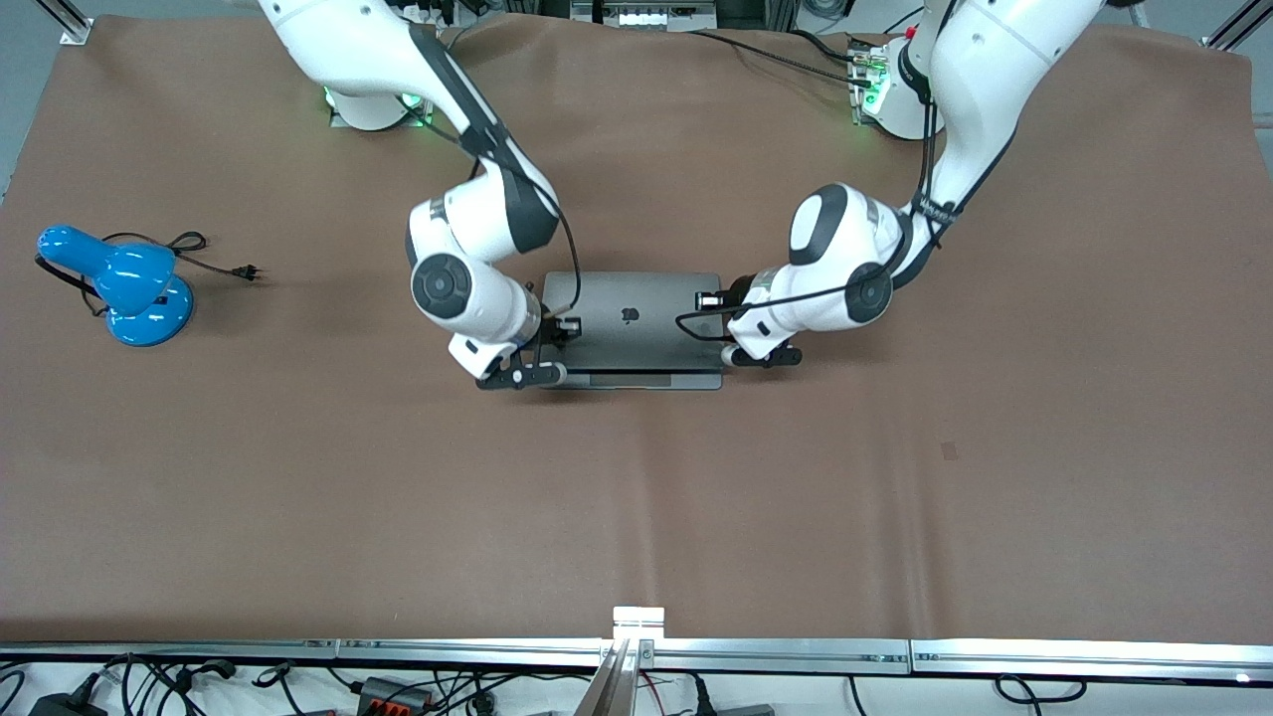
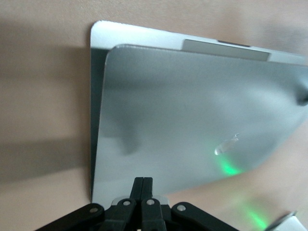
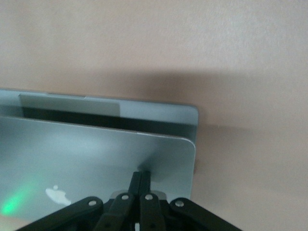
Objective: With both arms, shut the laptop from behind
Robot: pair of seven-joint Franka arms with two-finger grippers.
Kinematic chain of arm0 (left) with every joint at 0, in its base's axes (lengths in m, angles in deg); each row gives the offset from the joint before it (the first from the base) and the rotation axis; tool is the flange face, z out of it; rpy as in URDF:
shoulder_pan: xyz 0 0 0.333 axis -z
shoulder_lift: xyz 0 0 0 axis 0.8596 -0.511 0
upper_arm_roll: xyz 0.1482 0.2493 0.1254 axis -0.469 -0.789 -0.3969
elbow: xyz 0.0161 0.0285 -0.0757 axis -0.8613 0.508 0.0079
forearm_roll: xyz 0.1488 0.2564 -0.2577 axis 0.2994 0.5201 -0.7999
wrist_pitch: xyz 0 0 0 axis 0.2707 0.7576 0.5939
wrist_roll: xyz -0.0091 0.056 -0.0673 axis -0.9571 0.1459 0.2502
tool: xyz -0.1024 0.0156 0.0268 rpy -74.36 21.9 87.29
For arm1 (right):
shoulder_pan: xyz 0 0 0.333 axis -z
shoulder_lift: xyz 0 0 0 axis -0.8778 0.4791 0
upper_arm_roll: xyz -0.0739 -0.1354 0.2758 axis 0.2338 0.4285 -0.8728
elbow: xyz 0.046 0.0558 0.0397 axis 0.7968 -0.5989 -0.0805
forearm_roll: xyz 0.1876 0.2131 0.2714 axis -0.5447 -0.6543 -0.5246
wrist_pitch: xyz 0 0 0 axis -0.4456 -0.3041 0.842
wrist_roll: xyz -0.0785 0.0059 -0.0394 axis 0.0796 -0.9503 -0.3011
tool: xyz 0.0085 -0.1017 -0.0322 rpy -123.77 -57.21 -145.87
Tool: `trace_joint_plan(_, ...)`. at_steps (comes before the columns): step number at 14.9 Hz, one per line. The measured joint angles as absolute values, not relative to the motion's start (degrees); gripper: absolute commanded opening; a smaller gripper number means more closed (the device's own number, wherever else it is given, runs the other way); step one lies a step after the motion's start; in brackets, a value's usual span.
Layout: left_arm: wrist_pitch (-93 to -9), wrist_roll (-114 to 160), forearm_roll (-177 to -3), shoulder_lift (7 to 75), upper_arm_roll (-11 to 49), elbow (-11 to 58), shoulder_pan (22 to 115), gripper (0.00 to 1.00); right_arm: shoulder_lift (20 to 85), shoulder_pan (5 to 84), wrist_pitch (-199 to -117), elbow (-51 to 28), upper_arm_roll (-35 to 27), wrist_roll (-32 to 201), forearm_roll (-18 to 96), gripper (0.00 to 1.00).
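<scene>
The grey laptop (image 1: 636,333) lies at the middle of the table. Its lid, with the dark apple logo (image 1: 629,315), is tilted low over the base, and a strip of the base (image 1: 636,379) shows nearer to the front camera. My right gripper (image 1: 569,325) is shut, its tips against the lid's outer face near the edge toward the right arm's end; the right wrist view shows it (image 3: 140,175) on the lid (image 3: 96,163). My left gripper (image 1: 708,299) is shut, its tips (image 2: 143,180) against the lid (image 2: 192,120) near the other edge.
A blue desk lamp (image 1: 119,283) with a black cord and plug (image 1: 249,270) stands toward the right arm's end of the table. The brown table cover (image 1: 636,497) has a metal rail (image 1: 636,651) along its edge nearest the front camera.
</scene>
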State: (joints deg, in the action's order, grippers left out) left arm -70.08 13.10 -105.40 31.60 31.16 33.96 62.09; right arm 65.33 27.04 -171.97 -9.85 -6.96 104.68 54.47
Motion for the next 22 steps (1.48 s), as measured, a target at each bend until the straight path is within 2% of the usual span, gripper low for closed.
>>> trace_joint_plan(5, -72.8, 13.0, -103.2, 26.3, 29.9, 31.8, 64.2, 0.0, 69.0, 27.1, -172.0, -7.5, -6.6, 104.7, 54.9, 0.0)
trace_joint_plan(11, -71.2, 12.7, -102.6, 27.8, 25.8, 30.4, 67.6, 0.0, 69.1, 27.1, -172.0, -7.3, -6.5, 104.7, 54.9, 0.0)
trace_joint_plan(13, -64.5, 12.7, -102.3, 30.4, 23.3, 29.2, 67.5, 0.0, 69.1, 27.0, -172.0, -7.2, -6.3, 104.7, 55.0, 0.0)
trace_joint_plan(16, -50.9, 12.7, -102.1, 38.2, 18.0, 27.9, 67.2, 0.0, 68.7, 26.8, -171.3, -5.4, -3.9, 104.6, 56.5, 0.0)
trace_joint_plan(18, -43.2, 12.8, -99.7, 43.9, 13.4, 27.7, 66.9, 0.02, 67.0, 27.0, -167.5, -3.0, -2.0, 104.6, 59.1, 0.0)
trace_joint_plan(21, -31.1, 12.8, -91.8, 50.5, 10.0, 24.4, 65.1, 0.14, 62.2, 27.1, -157.6, 0.9, 1.8, 104.4, 63.1, 0.0)
trace_joint_plan(22, -27.3, 13.0, -89.9, 52.2, 8.3, 22.1, 64.9, 0.26, 60.6, 27.2, -154.1, 2.2, 3.2, 104.3, 64.0, 0.0)
